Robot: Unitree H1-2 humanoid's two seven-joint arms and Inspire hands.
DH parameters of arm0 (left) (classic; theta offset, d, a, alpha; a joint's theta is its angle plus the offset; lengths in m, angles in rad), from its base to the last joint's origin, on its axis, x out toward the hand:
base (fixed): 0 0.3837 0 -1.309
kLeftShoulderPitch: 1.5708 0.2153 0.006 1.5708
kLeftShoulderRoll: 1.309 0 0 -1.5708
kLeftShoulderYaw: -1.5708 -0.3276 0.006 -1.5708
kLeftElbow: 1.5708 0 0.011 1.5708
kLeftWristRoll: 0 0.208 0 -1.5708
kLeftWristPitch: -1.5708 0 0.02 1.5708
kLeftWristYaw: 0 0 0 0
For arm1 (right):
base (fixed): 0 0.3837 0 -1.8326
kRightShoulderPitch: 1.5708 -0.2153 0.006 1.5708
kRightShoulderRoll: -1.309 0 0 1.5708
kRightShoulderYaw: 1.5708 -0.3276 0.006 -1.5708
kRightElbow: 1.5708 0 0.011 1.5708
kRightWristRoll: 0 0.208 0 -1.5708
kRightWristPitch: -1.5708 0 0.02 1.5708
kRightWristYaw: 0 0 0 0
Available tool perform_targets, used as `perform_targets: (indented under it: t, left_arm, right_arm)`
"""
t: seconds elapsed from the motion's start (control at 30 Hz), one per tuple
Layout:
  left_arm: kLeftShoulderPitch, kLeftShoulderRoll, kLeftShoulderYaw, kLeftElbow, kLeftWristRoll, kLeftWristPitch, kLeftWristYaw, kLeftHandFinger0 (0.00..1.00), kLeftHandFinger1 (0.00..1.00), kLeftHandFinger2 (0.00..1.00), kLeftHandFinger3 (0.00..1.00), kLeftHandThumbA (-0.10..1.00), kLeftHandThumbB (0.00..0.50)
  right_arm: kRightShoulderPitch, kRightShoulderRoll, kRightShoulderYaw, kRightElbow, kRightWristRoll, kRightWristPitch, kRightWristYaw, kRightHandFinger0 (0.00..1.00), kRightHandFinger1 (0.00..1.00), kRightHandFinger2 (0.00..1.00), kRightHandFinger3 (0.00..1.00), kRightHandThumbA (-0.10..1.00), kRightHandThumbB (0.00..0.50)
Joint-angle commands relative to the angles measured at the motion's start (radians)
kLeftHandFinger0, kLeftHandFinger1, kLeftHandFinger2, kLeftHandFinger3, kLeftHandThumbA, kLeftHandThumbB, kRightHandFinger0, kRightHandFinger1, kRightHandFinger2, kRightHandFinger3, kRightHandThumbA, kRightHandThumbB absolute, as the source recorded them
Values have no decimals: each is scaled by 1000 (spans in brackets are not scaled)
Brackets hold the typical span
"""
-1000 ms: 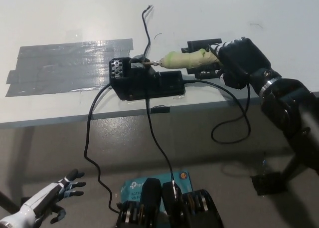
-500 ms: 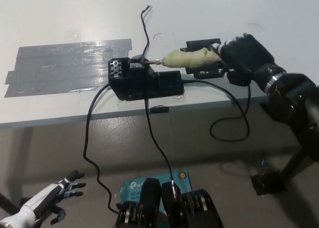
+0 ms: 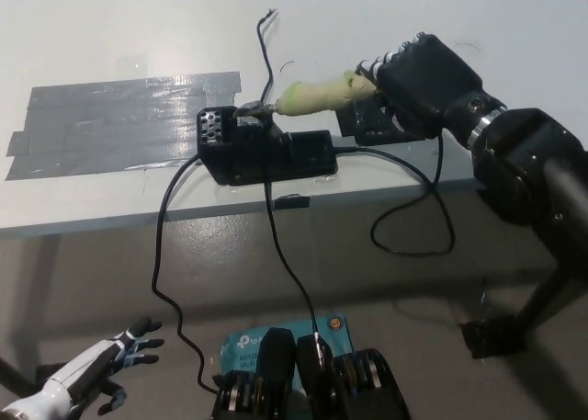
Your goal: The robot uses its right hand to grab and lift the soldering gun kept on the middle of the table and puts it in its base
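my right hand (image 3: 418,75) is closed around the rear of the soldering gun (image 3: 317,94), whose pale green handle points left with its metal tip at the upper edge of the base (image 3: 262,149). the base is a black block on the table (image 3: 110,43), near the front edge, just right of a patch of grey tape (image 3: 119,126). the gun is tilted, handle end higher than tip, and the tip appears to sit at or just above the holder opening on the base; i cannot tell whether it has entered.

my left hand (image 3: 96,369) hangs low at the lower left, below the table, fingers spread, holding nothing.

risks from this position:

- misalignment. if the tip meets the rim of the holder instead of the opening, pushing on would shove the base along the table or off its near edge.
- cord drag. the black cord (image 3: 413,218) loops down off the table edge below my wrist. if it snags, it could pull the handle askew in my grip.
- early release. letting go before the gun is seated would probably let it roll onto the table.
- the thin wire (image 3: 266,48) lying behind the base is close to the tip and could be caught.
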Motion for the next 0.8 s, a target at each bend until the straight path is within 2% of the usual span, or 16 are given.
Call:
perform_targets:
  t: [0.0,0.03,0.07,0.1,0.13,0.17,0.2,0.23,0.3,0.33,0.37,0.4,0.47,0.53,0.63,0.77]
  left_arm:
    - [-15,32,4,-31,8,-5,-9,872,931,957,1000,1000,98]
    - [-16,33,4,-31,8,-4,-10,874,931,957,1000,1000,98]
    - [-16,32,4,-24,7,-11,-12,875,929,955,1000,1000,99]
    - [-15,30,5,-26,6,-5,-11,876,928,953,1000,1000,99]
    - [-15,30,5,-25,3,-6,-13,869,920,954,1000,1000,109]
    - [-15,30,5,-25,1,-6,-14,860,913,956,1000,1000,108]
    - [-17,30,4,-24,2,-6,-15,859,913,959,1000,1000,113]
    - [-20,30,0,-32,6,6,-15,860,917,962,1000,1000,106]
    - [-21,33,-4,-34,9,5,-17,875,932,971,1000,1000,112]
    - [-21,30,0,-36,6,14,-14,876,927,961,1000,1000,114]
    - [-23,29,-2,-35,6,13,-14,877,929,960,1000,1000,103]
    - [-26,29,-3,-34,7,12,-14,879,932,959,1000,1000,100]
    - [-28,27,-1,-34,3,4,-15,857,916,946,1000,1000,87]
    - [-27,26,0,-34,1,9,-14,856,915,942,1000,1000,97]
    - [-30,30,-2,-30,4,2,-17,860,918,937,1000,1000,109]
    - [-31,29,0,-29,-1,8,-18,867,917,941,1000,1000,128]
  right_arm:
    - [-69,-47,16,11,-57,-65,-60,0,0,146,298,-100,0]
    - [-70,-48,16,13,-56,-65,-54,0,0,145,297,-100,0]
    - [-67,-55,16,15,-55,-68,-54,0,0,147,231,-100,1]
    - [-69,-56,17,19,-52,-71,-48,0,0,145,223,-100,0]
    - [-68,-62,27,24,-71,-73,-53,0,0,162,256,-100,47]
    - [-68,-65,31,26,-79,-74,-56,0,0,66,268,-100,53]
    - [-66,-66,30,26,-77,-73,-52,0,0,37,266,-100,2]
    - [-61,-72,32,20,-83,-73,-53,0,0,3,216,-92,0]
    - [-60,-73,33,23,-89,-80,-67,0,0,11,209,-100,14]
    - [-66,-69,36,37,-91,-88,-82,0,0,66,230,-100,29]
    - [-68,-67,32,27,-87,-76,-55,0,0,127,313,-100,6]
    - [-69,-66,29,22,-85,-71,-45,0,0,135,351,-100,0]
    - [-84,-63,35,36,-95,-87,-70,0,0,124,322,-100,0]
    - [-87,-54,23,32,-76,-82,-56,0,0,1,268,-100,0]
    - [-94,-47,21,40,-79,-75,-57,0,0,0,323,-100,5]
    - [-90,-46,16,31,-78,-63,-40,0,0,26,221,-100,0]
